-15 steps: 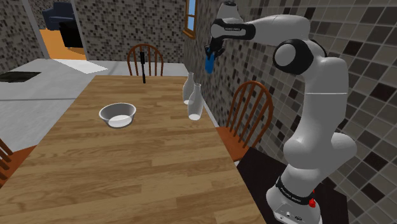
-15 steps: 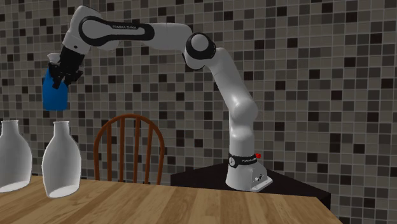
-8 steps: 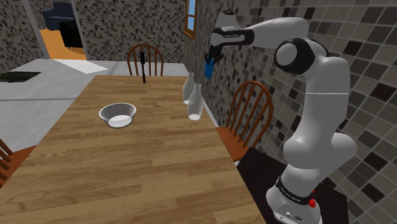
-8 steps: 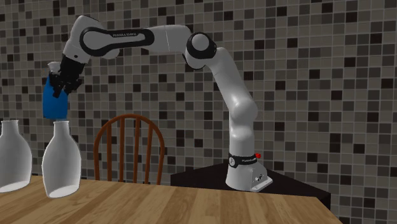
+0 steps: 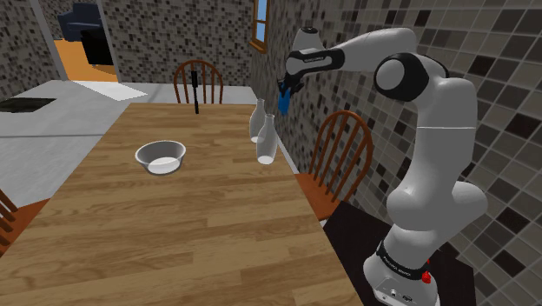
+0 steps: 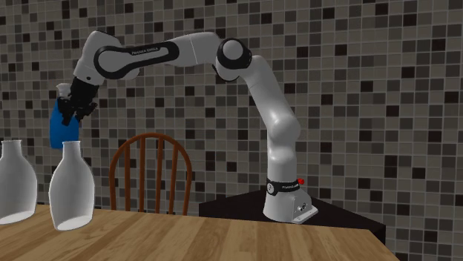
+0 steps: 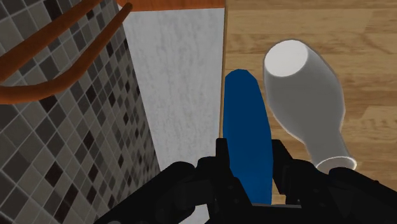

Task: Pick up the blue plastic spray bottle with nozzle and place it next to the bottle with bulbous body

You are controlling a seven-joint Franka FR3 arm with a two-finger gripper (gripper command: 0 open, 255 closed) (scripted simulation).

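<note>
Clasps one blue spray bottle [image 6: 58, 130] tight in the tool [image 6: 70, 111], up in the air above the nearer bulbous bottle [image 6: 70, 187] of two, the farther bulbous bottle [image 6: 15, 182] just beside it at the worktop [image 5: 174, 230] edge, one bowl [image 5: 161, 156] well apart, forearm stretched nearly level, hand angled down.

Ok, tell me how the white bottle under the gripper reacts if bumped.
The white bottle is tall with a narrow neck over a wider body, so a bump up high would probably tip it; lower down it likely slides on the table. It stands near the table's edge, so it might fall off.
</note>
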